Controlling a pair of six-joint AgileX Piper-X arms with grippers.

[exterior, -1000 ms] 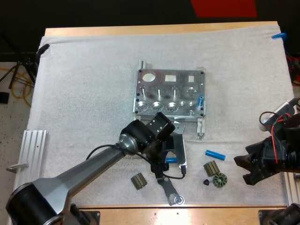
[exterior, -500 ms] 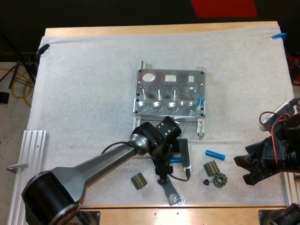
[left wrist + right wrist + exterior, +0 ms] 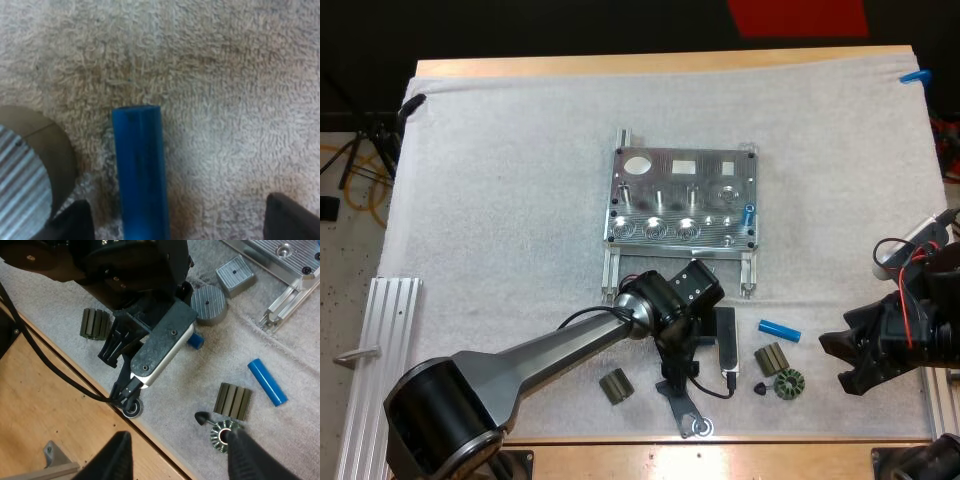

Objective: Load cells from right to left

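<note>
left gripper (image 3: 177, 222) is wide open, low over a cell (image 3: 140, 170) lying flat by the near edge of the mat (image 3: 500, 200), a round metal piece (image 3: 25, 185) just beside it. the cell sits off-centre, nearer one finger. advised: centre it, close across its width, stay clear of that piece. right gripper (image 3: 182, 452) open, empty, by the right edge of the table (image 3: 620, 65); fixture (image 3: 682, 198) at mid-mat

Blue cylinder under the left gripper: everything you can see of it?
The blue cylinder is a smooth, bright-blue rod with a faint lengthwise line and one flat end showing. It lies flat on the white mat between the open fingers of the left gripper; neither seems to touch it. A round grey metal piece sits beside it, apart.
</note>
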